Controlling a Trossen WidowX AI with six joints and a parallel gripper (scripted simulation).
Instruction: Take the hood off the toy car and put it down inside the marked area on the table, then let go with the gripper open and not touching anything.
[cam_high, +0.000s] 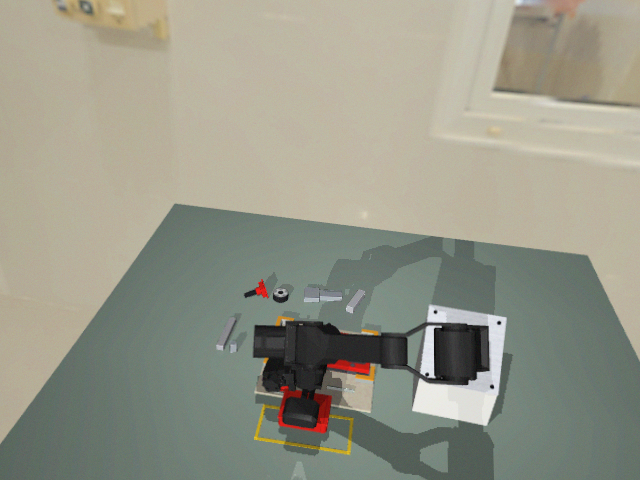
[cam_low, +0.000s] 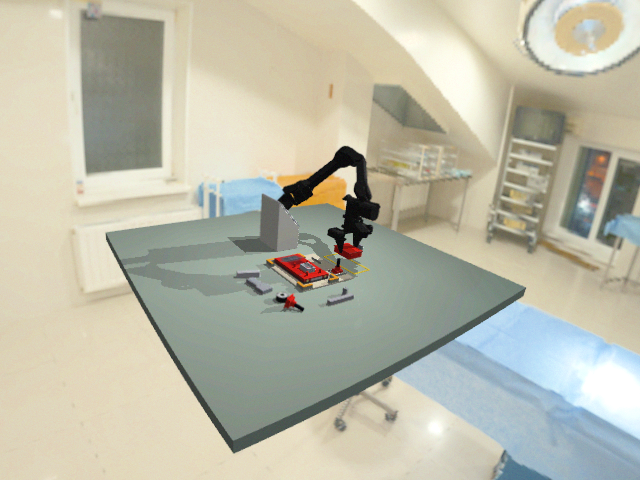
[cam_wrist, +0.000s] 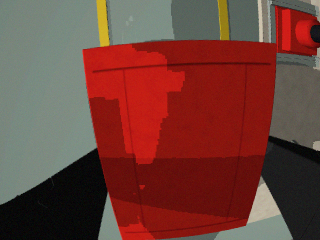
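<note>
The black claw (cam_low: 349, 240) is clenched on the flat red plastic hood (cam_low: 347, 250), already off the red toy car (cam_low: 300, 267) and held above the grey worktop (cam_low: 258, 356), over the yellow-outlined rectangular area (cam_high: 303, 432) toward the near edge in the top view. Lowering, releasing and withdrawing remain. No containers appear; the marked area looks unoccupied.

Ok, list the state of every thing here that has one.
gripper: shut on the red hood, above the table.
red hood: off the car, held in the air, partly over the marked area.
marked area: nothing set down in it yet.
toy car: on its base, hood removed.
</note>
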